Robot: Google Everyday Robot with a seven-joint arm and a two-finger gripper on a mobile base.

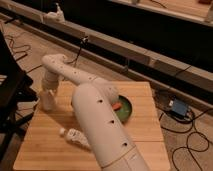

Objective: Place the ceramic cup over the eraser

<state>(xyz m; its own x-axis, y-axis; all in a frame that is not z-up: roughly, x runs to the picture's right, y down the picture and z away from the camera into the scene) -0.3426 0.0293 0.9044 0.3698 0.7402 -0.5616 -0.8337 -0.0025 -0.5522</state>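
The ceramic cup [47, 101] is a small white cup standing upright near the left edge of the wooden table [145, 135]. My gripper [47, 92] hangs at a tilt from the bent white arm [95, 120] and sits right at the top of the cup. The cup's rim blends with the gripper, so the hold is not visible. The black eraser is hidden behind the arm's thick forearm, which crosses the middle of the table.
A green bowl [125, 111] with an orange item inside sits right of the arm. A white labelled bottle [75, 136] lies on its side at the front left. A dark chair [10, 85] stands left of the table. Cables and a blue box [177, 107] lie on the floor at right.
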